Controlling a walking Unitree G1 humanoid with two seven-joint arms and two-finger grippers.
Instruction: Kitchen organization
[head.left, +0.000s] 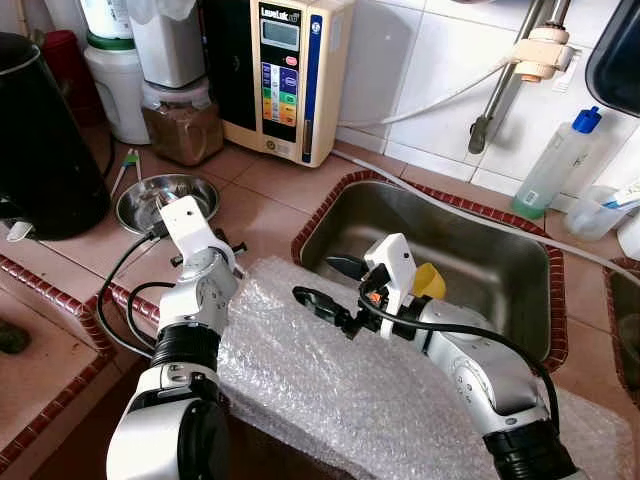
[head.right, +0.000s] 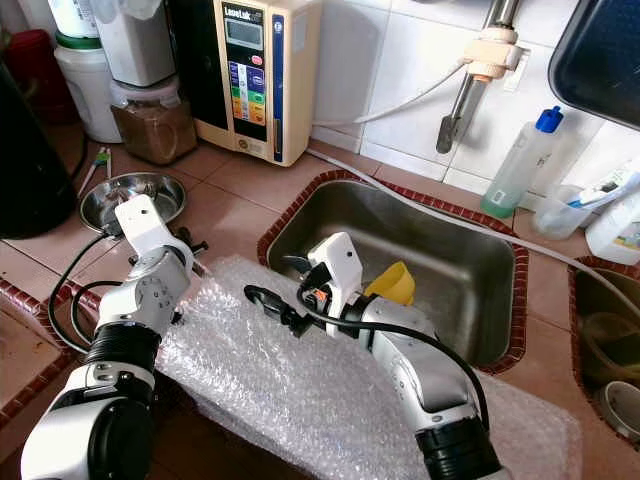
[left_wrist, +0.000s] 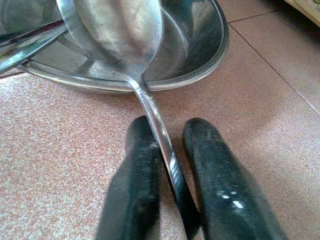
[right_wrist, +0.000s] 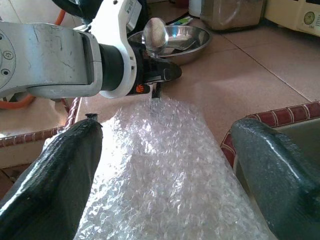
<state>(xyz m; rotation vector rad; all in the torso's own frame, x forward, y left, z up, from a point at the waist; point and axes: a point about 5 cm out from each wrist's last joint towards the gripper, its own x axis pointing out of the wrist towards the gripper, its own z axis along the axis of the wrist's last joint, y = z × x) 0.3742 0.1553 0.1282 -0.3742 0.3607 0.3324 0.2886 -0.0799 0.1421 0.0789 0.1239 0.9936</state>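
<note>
A: Edges first. Bubble wrap (head.left: 330, 380) lies over the counter's front, reaching the sink (head.left: 500, 275) rim; right gripper (head.left: 335, 290) hovers above it, fingers spread, pinching nothing.

B: Left gripper (left_wrist: 170, 175)?

A: Pressed together on a spoon (left_wrist: 130, 45) handle, spoon bowl tipped over the steel bowl (head.left: 165, 198)'s rim. Tile around is bare. Black kettle (head.left: 45, 140) crowds the far left; jar (head.left: 183, 120) and water unit (head.left: 285, 75) stand behind.

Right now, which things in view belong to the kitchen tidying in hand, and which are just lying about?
In the job:
- left claw, shut on the metal spoon
- steel bowl, with the spoon's head over it
- right claw, open over the bubble wrap

Lying about:
- water ionizer
- black kettle
- spray bottle
- sink
</note>
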